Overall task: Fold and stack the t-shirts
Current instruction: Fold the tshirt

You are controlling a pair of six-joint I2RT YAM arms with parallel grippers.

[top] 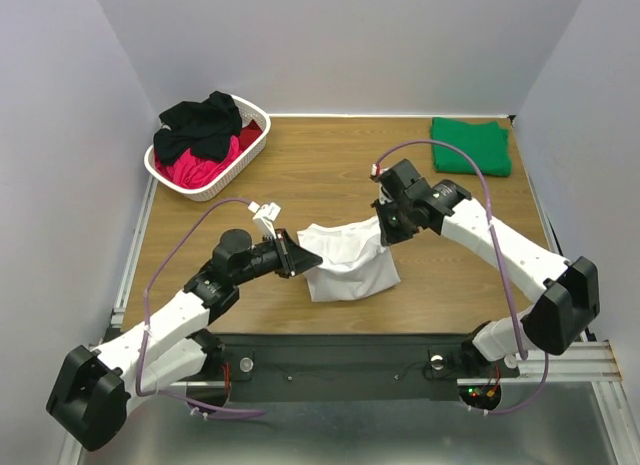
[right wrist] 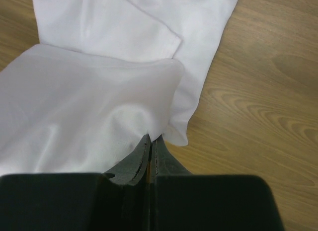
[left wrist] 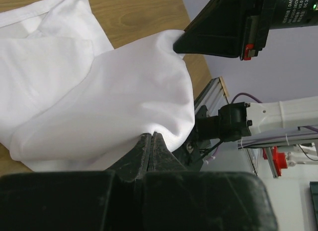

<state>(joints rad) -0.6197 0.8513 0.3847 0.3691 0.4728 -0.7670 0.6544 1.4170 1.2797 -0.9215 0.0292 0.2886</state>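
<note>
A white t-shirt (top: 345, 257) lies partly folded at the table's middle, its upper layer lifted between the two arms. My left gripper (top: 292, 257) is shut on the shirt's left edge; in the left wrist view the cloth (left wrist: 99, 102) runs into the closed gripper (left wrist: 152, 135). My right gripper (top: 385, 232) is shut on the shirt's right edge, and its wrist view shows white fabric (right wrist: 89, 107) pinched at the gripper (right wrist: 151, 138). A folded green t-shirt (top: 470, 145) lies at the back right. Black (top: 198, 125) and red/pink (top: 205, 167) t-shirts are heaped in the basket.
A white lattice basket (top: 250, 153) stands at the back left corner. The wooden table (top: 330, 175) is walled by grey panels on three sides. A metal rail (top: 400, 370) runs along the near edge by the arm bases.
</note>
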